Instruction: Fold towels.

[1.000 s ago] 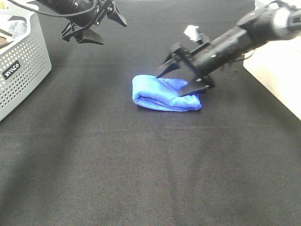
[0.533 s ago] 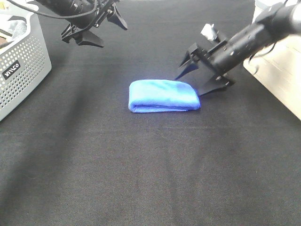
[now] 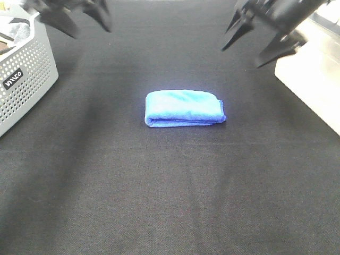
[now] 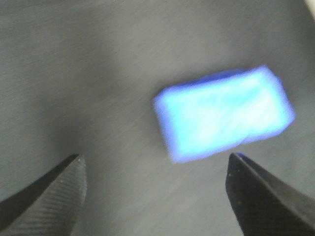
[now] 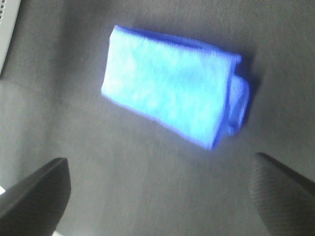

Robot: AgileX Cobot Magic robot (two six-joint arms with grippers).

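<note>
A blue towel (image 3: 184, 108) lies folded into a small rectangle on the black tabletop, near the middle. It also shows in the left wrist view (image 4: 224, 118) and in the right wrist view (image 5: 173, 95). My left gripper (image 3: 79, 17) is open and empty, raised at the far left, well away from the towel. My right gripper (image 3: 257, 37) is open and empty, raised at the far right, above and beyond the towel. Both are blurred by motion.
A grey perforated basket (image 3: 24, 74) stands at the left edge with cloth inside. A pale surface (image 3: 313, 85) borders the black cloth on the right.
My right gripper has let go of the towel and lifted back to the upper right. The towel settled into a flat folded rectangle. My left gripper has moved further up and left.
</note>
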